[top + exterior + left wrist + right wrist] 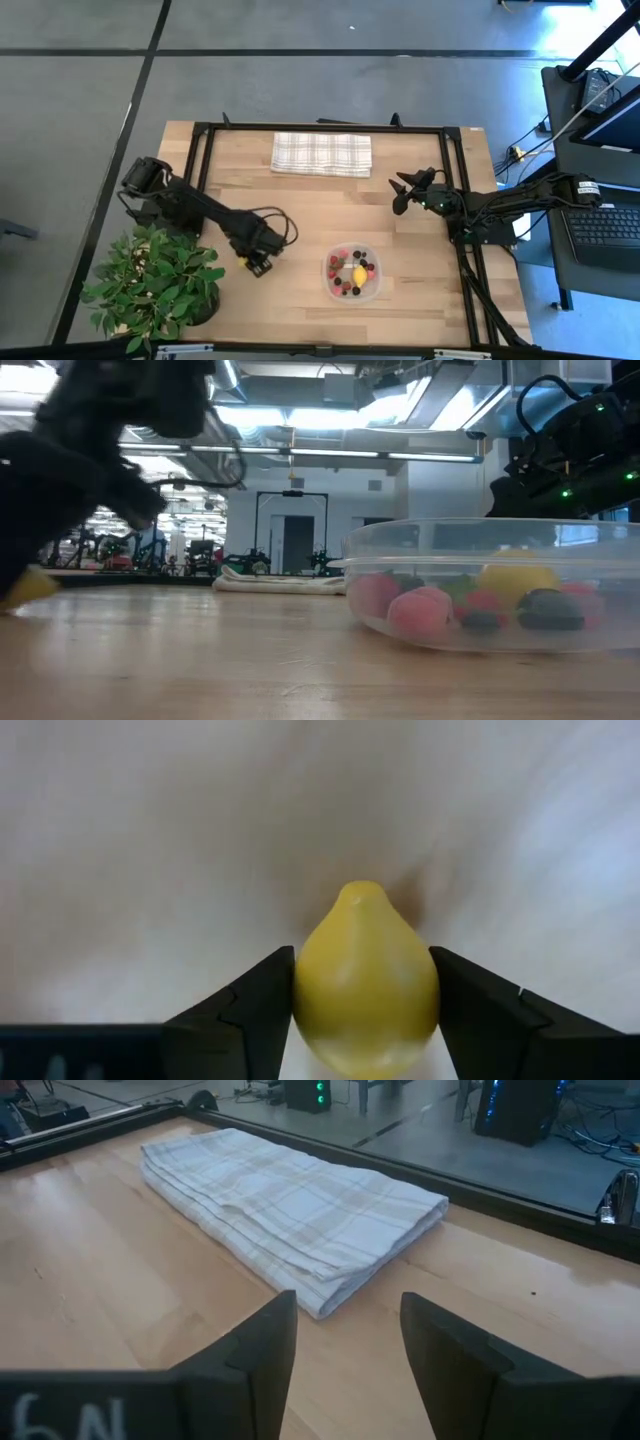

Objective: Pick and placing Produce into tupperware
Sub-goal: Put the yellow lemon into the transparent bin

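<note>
Dark fingers of the left gripper (365, 1020) pinch a yellow lemon (366, 982) left of the container (353, 293); its smooth, rounded skin could slip free. Right gripper (348, 1342) waits, jaws apart and empty.

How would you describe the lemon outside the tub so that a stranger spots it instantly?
Start at the potted plant at the table's corner and look toward the clear tub. Between them, the left gripper is shut on a yellow lemon. Unlike the tub's lemon, it sits between dark fingers.

Only legible marks: pale characters on the dark bar beside the right gripper (340, 1360) in right wrist view, look like "6N", cut off at frame edge. No other text, labels or brands readable.
</note>
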Motion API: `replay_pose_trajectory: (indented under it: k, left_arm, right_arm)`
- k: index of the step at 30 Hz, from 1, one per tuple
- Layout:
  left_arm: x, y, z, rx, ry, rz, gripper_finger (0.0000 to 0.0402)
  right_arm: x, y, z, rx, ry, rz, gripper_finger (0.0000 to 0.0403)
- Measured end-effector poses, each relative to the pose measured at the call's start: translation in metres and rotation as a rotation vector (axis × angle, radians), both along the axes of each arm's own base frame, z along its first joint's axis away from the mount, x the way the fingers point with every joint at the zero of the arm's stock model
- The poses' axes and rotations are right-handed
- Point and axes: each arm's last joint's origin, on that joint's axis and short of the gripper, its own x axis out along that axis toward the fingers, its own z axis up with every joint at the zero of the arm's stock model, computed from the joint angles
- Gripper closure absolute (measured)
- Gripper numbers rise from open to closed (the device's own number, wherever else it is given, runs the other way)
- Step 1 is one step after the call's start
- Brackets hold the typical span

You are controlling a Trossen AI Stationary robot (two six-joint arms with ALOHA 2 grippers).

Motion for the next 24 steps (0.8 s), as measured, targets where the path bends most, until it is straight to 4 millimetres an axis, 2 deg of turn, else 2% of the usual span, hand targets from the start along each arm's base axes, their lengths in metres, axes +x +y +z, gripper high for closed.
replay_pose_trajectory:
  k: [5,10,17,24]
  left_arm:
    - [0.019,0.017,0.008,0.018,-0.131,-0.078,0.0198]
    - [0.051,0.029,0.038,0.069,-0.331,-0.193,0.0199]
    - [0.105,0.037,0.089,0.175,-0.88,-0.452,0.0199]
    - [0.13,0.034,0.122,0.303,-1.307,-0.632,0.0199]
  right_arm:
    - [0.0,0.0,0.0,0.0,0.0,0.0,0.0221]
    - [0.0,0.0,0.0,0.0,0.0,0.0,0.0221]
    - [0.0,0.0,0.0,0.001,-0.002,0.0,0.0221]
    - [0.0,0.0,0.0,0.001,-0.002,0.0,0.0221]
